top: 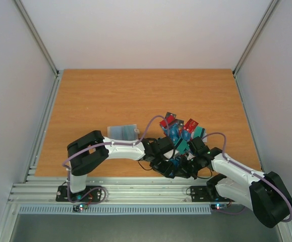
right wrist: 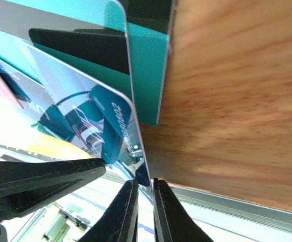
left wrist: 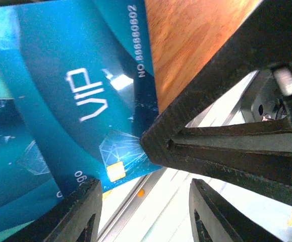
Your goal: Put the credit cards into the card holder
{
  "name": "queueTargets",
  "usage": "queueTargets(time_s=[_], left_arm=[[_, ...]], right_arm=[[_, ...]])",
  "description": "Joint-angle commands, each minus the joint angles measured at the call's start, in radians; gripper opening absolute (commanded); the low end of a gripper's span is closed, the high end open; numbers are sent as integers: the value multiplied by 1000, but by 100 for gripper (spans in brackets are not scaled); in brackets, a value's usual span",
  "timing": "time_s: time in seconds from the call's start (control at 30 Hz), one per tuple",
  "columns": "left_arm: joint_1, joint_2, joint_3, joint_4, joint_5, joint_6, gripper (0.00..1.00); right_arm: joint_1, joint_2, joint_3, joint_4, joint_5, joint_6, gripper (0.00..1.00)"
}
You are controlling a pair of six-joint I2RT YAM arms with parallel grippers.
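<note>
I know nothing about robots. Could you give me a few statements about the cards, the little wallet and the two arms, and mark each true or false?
1. The card holder lies apart from the heap of credit cards, to its left in the top view. True.
2. Every card is already tucked into the holder. False: the cards lie loose on the wooden table.
3. The right jaws are pinched on the corner of a glossy card. True.
4. The left jaws are clamped shut. False: they stand open, next to a teal VIP card.
</note>
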Motion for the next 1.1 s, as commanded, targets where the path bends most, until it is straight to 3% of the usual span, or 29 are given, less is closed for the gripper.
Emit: queueTargets(time_s=[0.0,0.33,0.57,1.07], left_arm=[[-2,-24,13,12,-22,-10,50],[0,-38,16,19,-14,-13,50],[26,-81,18,18,-12,-31,49],[138,-319,-13,-123,-77,-54,51]], right_arm=[[-1,-15,49,49,11,-19,9],[-1,13,92,54,1,-53,1],[-1,23,126,42,-3,-90,1],[-3,47,257,-50,20,-218,1]])
